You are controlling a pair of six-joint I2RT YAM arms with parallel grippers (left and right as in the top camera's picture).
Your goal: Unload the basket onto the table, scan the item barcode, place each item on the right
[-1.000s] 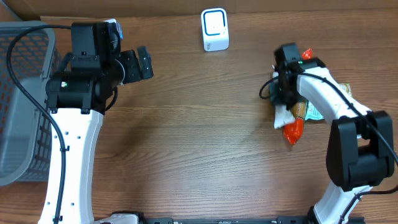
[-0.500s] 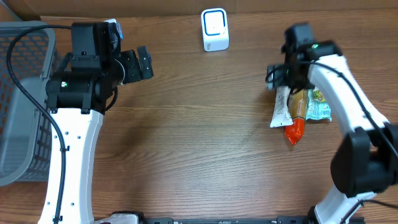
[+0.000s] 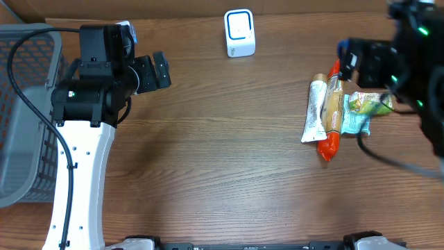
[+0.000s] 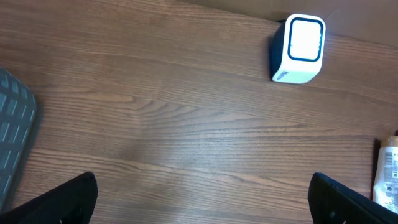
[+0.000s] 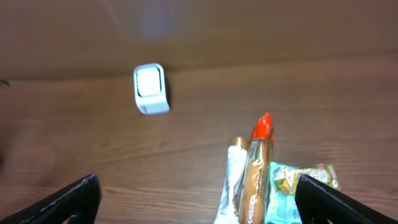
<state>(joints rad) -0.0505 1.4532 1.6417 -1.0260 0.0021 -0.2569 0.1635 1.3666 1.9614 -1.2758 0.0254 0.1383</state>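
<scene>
Four snack packets lie together on the table at the right: a white one, an orange stick with red ends, and a teal one with a green one across it. From the right wrist they appear as white, orange, teal and green. My right gripper, blurred and raised above them, is open and holds nothing. The white scanner with a blue-framed window stands at the back centre. My left gripper hovers open and empty over bare wood.
A grey mesh basket fills the far left edge, its corner showing in the left wrist view. A brown cardboard wall runs along the back of the table. The white packet's end peeks in at the left wrist view's right edge.
My right gripper has opened, let go of the packets and risen away to the back right. The packets now lie loose on the table. The left arm has not moved.
</scene>
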